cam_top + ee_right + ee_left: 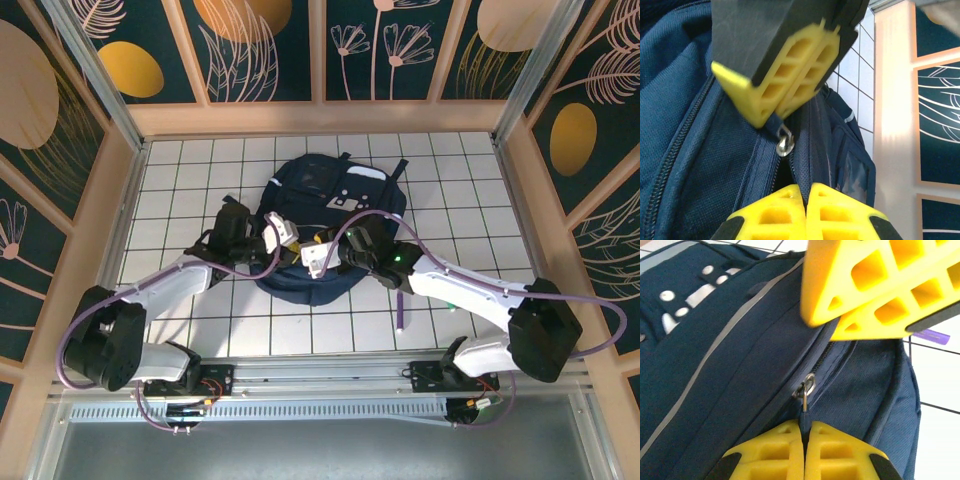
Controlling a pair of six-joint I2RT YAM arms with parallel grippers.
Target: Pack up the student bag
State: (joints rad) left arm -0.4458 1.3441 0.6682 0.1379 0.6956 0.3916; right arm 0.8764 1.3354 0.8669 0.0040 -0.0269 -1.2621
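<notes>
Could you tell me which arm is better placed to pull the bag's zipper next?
Left, probably: the left gripper is shut on the zipper pull of the student bag. The right gripper is shut beside the zip; what it grips is hidden.

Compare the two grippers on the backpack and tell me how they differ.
The left gripper pinches the metal zipper pull; the right gripper seems to clamp the backpack fabric beside the zipper. In the top view the left gripper reaches in from the left, the right gripper from the right. Both are yellow-tipped, shut, and close together on the same zipper line.
</notes>
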